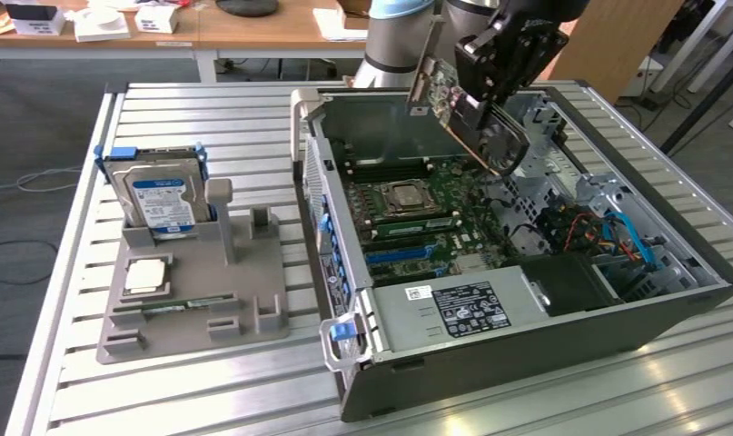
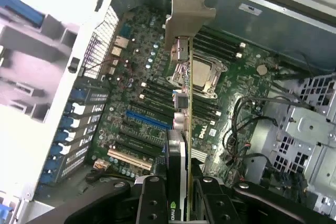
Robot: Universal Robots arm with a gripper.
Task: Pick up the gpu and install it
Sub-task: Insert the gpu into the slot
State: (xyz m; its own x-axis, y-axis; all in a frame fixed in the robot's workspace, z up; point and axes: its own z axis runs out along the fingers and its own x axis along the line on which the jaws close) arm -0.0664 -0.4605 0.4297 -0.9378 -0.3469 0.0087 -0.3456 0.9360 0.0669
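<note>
Much of the gpu [image 1: 497, 138] is covered by my gripper [image 1: 478, 102] in the exterior view, and in the wrist view the gpu [image 2: 181, 77] shows nearly edge-on, so its faces are hard to read. I cannot tell whether its lower edge touches anything, or which slot it stands over. My arm [image 1: 391, 45] runs out of the exterior view at the top, so the bend of its upper joints is hidden. It reaches down over the open computer case [image 1: 524, 354] with the wrist hardly tilted. My fingers [image 2: 152, 200] are closed partway, clamping the card by its two flat faces at the fan end. The pale metal bracket [image 2: 191, 9] points away from my wrist. The card hangs slanted above the case opening, over the motherboard [image 1: 427, 218] and near the processor socket [image 1: 405, 196]. The case lies on its side on a slatted metal table [image 1: 160, 400], with a labelled power supply [image 1: 463, 309] at its near end and blue cables [image 1: 627, 236] toward the exterior view's right. To the exterior view's left stands a grey holder [image 1: 209, 291] carrying an upright hard drive [image 1: 160, 200] and a square chip [image 1: 145, 275]. A thin strip lies in its front groove, too small to identify. Behind the table is a wooden desk [image 1: 257, 27] on a grey floor.
</note>
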